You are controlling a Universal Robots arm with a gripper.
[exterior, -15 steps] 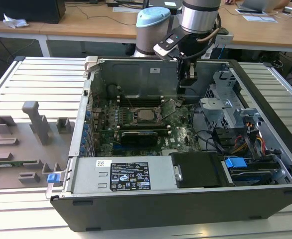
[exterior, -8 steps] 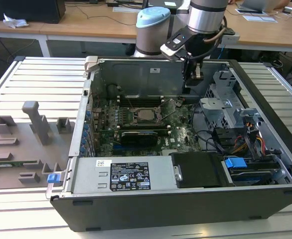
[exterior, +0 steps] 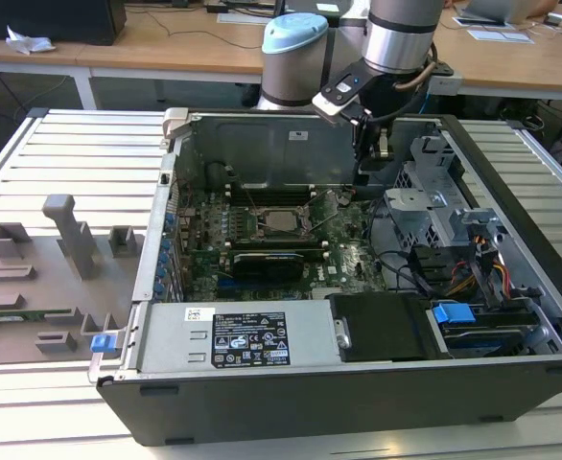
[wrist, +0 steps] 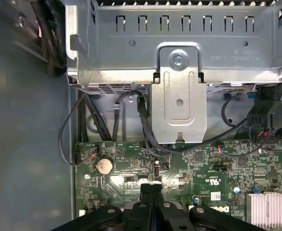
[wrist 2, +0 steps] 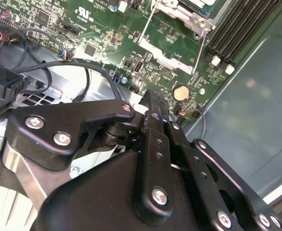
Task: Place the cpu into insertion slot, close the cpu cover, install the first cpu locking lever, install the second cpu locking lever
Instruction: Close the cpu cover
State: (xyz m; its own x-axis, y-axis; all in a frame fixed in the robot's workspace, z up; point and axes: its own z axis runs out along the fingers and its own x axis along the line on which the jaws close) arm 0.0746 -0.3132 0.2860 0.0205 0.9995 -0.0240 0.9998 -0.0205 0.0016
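In the exterior view, an open computer case (exterior: pixel 358 402) lies on a slatted metal worktop (exterior: pixel 70 144). A black label (exterior: pixel 249 342) with white print sits on its power supply. The cpu (exterior: pixel 281 222) lies in the insertion slot (exterior: pixel 260 226) on the green motherboard (exterior: pixel 348 259). The gripper (exterior: pixel 381 151) hangs well apart from it, toward the exterior view's right. In the second wrist view, the gripper (wrist 2: pixel 153 98) has its black fingers pressed together, gripping nothing, above a coin cell (wrist 2: pixel 181 91). In the first wrist view, the fingertips (wrist: pixel 146 190) meet over the board, near a small white sticker (wrist: pixel 214 196), below a metal drive cage (wrist: pixel 179 62).
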